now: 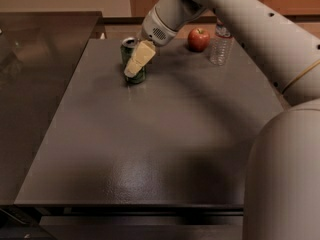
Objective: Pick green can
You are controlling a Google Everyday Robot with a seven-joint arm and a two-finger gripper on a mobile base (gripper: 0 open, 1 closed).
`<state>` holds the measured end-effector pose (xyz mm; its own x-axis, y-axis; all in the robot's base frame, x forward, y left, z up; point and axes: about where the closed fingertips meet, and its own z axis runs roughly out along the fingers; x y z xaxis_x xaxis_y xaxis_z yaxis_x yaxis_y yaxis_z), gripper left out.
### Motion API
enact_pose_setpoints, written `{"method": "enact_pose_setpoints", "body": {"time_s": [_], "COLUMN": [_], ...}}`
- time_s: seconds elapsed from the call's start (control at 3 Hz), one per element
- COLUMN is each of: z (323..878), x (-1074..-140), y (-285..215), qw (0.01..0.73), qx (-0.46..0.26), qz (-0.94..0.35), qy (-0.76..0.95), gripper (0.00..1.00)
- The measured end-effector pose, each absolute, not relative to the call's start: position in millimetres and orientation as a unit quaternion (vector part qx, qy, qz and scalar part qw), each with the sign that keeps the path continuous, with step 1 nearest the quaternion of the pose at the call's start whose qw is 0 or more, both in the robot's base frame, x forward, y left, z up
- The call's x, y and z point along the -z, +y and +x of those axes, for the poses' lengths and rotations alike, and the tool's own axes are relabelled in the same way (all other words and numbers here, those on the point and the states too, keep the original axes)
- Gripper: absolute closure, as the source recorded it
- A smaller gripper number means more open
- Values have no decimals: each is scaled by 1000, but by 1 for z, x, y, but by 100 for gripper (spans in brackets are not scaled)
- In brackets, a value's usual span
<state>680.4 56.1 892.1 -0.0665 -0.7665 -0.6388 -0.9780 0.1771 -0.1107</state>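
Green can (pixel 126 54) stands upright at the far left of the dark table (pixel 165 139), near the back edge, silver top showing. Gripper (pixel 133 69) is right at the can, its cream-coloured tip lying slanted across the can's front and right side and covering most of the label. Cannot tell whether the gripper is spread, pressed together or pinching the can; only one pale part shows, overlapping the can. Can base looks to be on the table surface.

White arm (pixel 240 19) comes in from the upper right, reaching down and left to the can. Red apple (pixel 198 38) sits at the back of the table, right of the can and well apart from it. Clear bottle (pixel 220 46) stands upright just beside the apple, on its right. Rounded robot body (pixel 285 184) fills the lower right corner. Glossy dark counter (pixel 35 59) adjoins the table on the left.
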Motion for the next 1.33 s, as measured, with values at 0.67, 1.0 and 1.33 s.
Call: {"method": "enact_pose_setpoints", "body": {"time_s": [0.67,1.0,1.33], "z": [678,672,661], "x": [-892,-910,-941], "y": [61,60,58], "qw": [290,291,292], "qx": [-190,-191,-188], "qz": [-623,-629,-639], "qy": [701,695,686], "gripper": [62,86,100]}}
